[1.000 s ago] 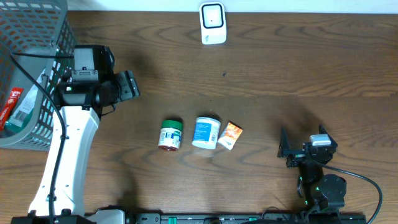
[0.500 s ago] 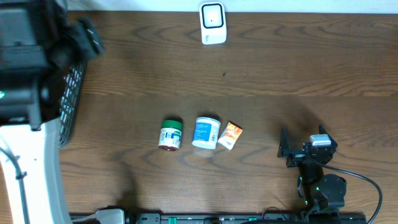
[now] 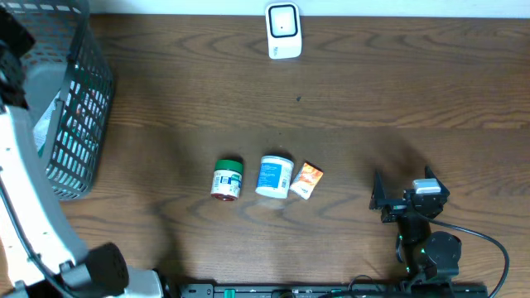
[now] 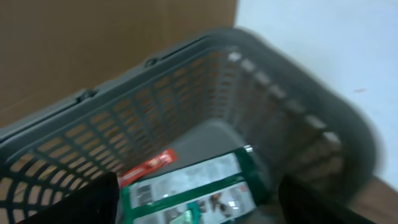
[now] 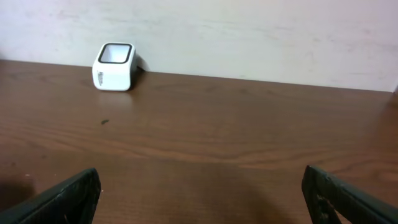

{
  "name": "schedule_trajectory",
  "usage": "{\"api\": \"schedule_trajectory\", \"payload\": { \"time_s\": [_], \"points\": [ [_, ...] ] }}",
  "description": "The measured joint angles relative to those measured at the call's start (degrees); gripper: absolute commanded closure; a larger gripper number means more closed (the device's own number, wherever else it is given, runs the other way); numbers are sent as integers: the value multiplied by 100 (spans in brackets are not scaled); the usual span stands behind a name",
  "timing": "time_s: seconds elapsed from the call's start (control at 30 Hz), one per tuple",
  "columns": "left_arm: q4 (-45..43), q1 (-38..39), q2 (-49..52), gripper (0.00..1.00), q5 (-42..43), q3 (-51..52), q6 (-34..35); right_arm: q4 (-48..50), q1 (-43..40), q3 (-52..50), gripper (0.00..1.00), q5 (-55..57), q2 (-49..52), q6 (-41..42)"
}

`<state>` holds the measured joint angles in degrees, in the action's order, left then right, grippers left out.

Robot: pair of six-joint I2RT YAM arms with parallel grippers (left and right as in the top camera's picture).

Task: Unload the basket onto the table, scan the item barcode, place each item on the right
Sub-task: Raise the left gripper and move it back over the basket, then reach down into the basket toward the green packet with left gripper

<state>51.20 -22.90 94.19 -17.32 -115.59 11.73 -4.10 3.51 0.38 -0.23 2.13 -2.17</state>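
Hanging the left end effector (image 4: 199, 202) over the basket (image 4: 292, 118), fingers cut off by the frame edge, spread wide, gripping nothing; packets (image 4: 193, 186) inside blurring beyond reading. Lying in a row mid-counter (image 3: 373, 91): jar (image 3: 226, 180), tub (image 3: 275, 175), sachet (image 3: 306, 180). Holding the right end effector (image 3: 383, 199) fully open, empty, facing the scanner (image 5: 114, 65).

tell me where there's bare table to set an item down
Bare table between the scanner and the row below; also the right side above the right tool. Crowded: jar, tub and packet sit close together; basket fills the left edge.
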Motion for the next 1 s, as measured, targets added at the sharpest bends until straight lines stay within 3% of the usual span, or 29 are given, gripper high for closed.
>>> {"api": "schedule_trajectory", "payload": {
  "time_s": [0.33,1.0],
  "points": [
    [-13,-704,815,21,-22,0,7,-2,0,0,1,0,0,0],
    [-20,-894,1309,21,494,0,9,0,0,0,1,0,0,0]
  ]
}}
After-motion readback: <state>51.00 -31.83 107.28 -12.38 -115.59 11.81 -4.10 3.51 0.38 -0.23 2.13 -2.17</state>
